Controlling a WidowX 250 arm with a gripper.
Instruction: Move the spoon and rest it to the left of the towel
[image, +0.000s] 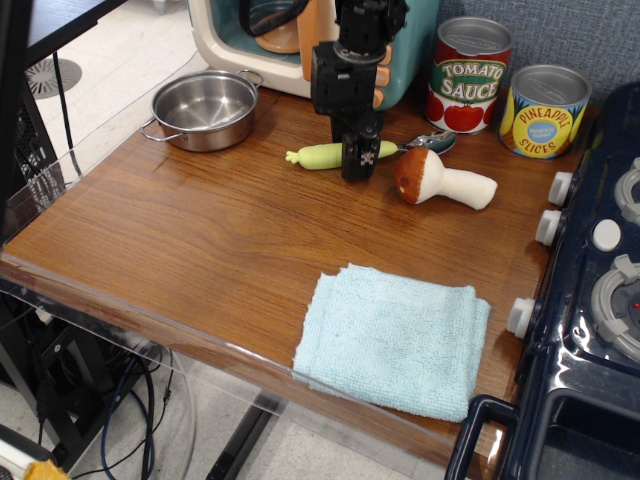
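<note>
The spoon (320, 155) lies at the back of the wooden table, its lime-green handle pointing left and its silver bowl (436, 139) to the right. My gripper (361, 160) is lowered over the right part of the handle. Its near finger stands in front of the handle and hides that stretch, and the jaws look open around the handle. The light blue towel (395, 338) lies folded at the table's front edge, well in front of the spoon and gripper.
A toy mushroom (435, 180) lies right beside the spoon's bowl. A steel pot (205, 108) stands at the back left. A toy microwave (230, 35), a tomato sauce can (470, 75) and a pineapple can (545, 110) line the back. A toy stove (600, 300) borders the right.
</note>
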